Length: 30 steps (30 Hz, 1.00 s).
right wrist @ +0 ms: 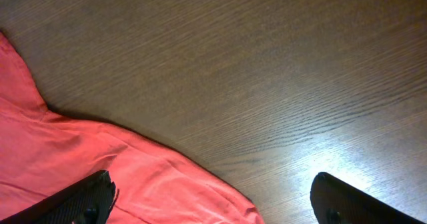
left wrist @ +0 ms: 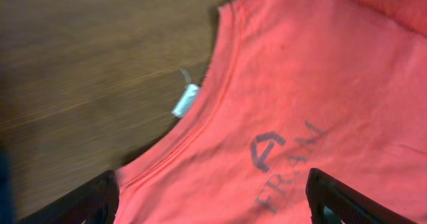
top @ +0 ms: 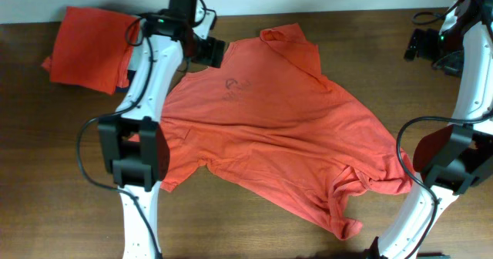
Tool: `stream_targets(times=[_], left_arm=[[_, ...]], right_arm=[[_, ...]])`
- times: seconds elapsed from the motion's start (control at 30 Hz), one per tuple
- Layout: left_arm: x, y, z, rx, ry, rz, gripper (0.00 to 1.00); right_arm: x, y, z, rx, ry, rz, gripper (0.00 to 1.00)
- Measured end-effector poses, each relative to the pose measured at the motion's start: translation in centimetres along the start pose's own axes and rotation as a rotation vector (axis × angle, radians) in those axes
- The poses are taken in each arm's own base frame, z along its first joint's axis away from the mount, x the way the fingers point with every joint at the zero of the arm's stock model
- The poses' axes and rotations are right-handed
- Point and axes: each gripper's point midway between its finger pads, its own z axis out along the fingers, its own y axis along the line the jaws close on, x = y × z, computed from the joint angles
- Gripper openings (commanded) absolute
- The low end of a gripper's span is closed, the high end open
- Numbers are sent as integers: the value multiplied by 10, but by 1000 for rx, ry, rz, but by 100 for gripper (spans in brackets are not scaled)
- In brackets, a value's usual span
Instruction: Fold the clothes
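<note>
The T-shirt [top: 285, 128] is plain coral red across its upward face, darker along the creases. Just below the neckline it carries one small dark grey mark [left wrist: 280, 164]: an angular logo with block letters reading FRAM. A white tag [left wrist: 185, 101] shows at the collar edge. The tabletop [top: 62, 151] is dark brown with fine, streaky wood grain and a pale sheen near the right side. The folded garment [top: 88, 35] at far left is plain orange-red. The left arm [top: 150, 82] and right arm [top: 474, 74] are white with black joints, each with a small green light. The left gripper [left wrist: 212, 204] and right gripper [right wrist: 213, 201] have black fingers [left wrist: 347, 201].
</note>
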Motion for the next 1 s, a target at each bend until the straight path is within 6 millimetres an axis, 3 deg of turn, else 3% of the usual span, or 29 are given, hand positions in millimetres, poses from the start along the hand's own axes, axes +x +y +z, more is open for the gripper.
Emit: stream_targets(times=[0.03, 0.17, 0.33, 0.8, 0.9, 0.97, 1.0], left_arm=[[4, -2, 7, 4, 15, 3, 84], [24, 3, 38, -13, 90, 4, 79], [49, 14, 69, -44, 172, -6, 78], [54, 34, 70, -123, 188, -9, 74], [64, 38, 81, -136, 219, -13, 57], [65, 41, 79, -141, 225, -11, 31], [67, 41, 79, -142, 231, -15, 28]], right_arm=[[0, 0, 0, 0, 0, 0, 98], [0, 0, 0, 0, 0, 0, 98], [0, 0, 0, 0, 0, 0, 98], [0, 0, 0, 0, 0, 0, 99], [0, 0, 0, 0, 0, 0, 99], [0, 0, 0, 0, 0, 0, 98], [0, 0, 0, 0, 0, 0, 98]])
